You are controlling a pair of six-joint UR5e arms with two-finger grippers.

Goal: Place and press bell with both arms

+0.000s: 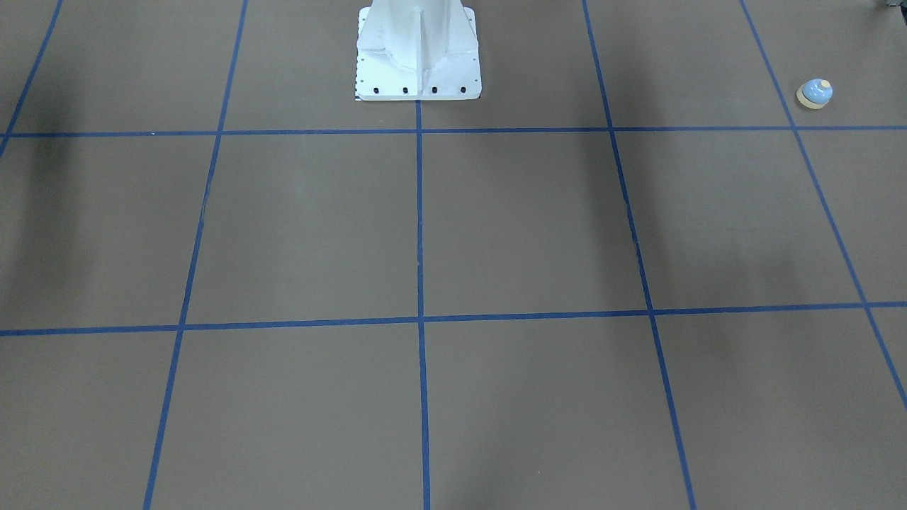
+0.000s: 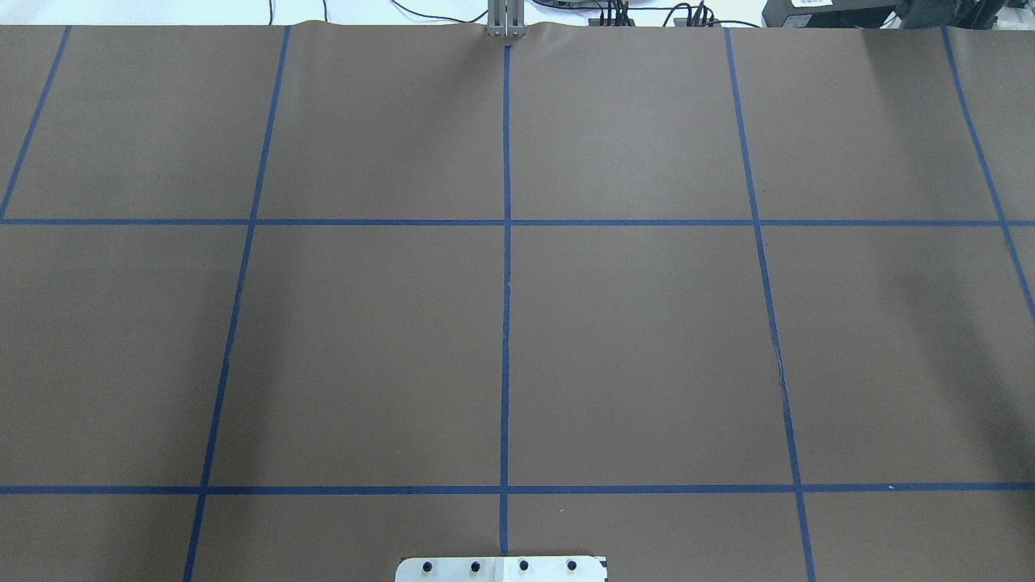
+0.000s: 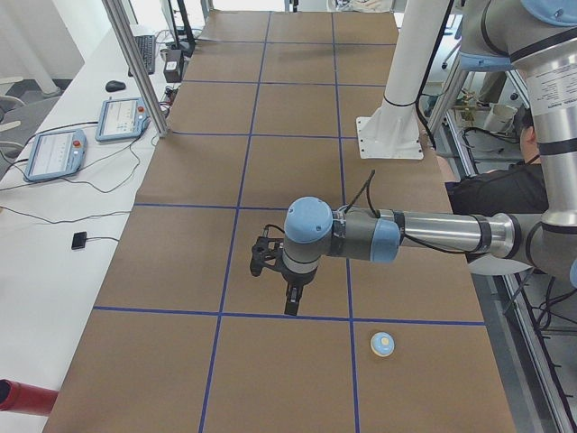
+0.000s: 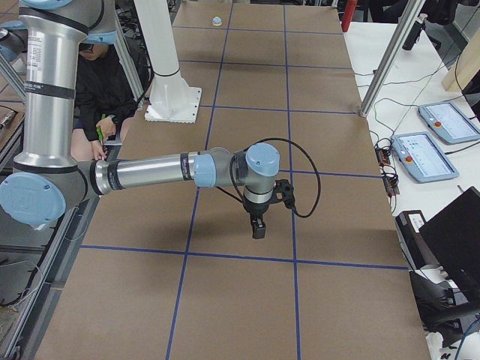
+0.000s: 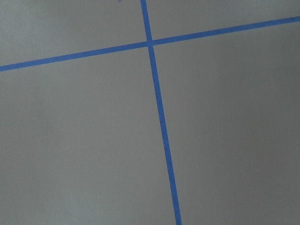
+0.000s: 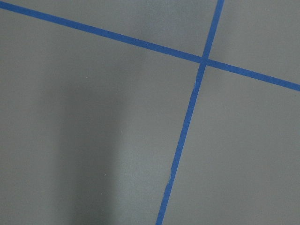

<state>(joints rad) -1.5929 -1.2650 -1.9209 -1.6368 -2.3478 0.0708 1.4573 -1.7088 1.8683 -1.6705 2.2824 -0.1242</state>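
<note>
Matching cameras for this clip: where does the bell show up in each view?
Exterior front-facing: the bell is far right, near the top.
Overhead exterior: not in it.
Exterior left: the bell is low, right of centre.
Exterior right: the bell is at the top edge, left of centre.
Left wrist: not in it.
Right wrist: not in it.
Shared landmark: the white pedestal base, seen in all four exterior views.
</note>
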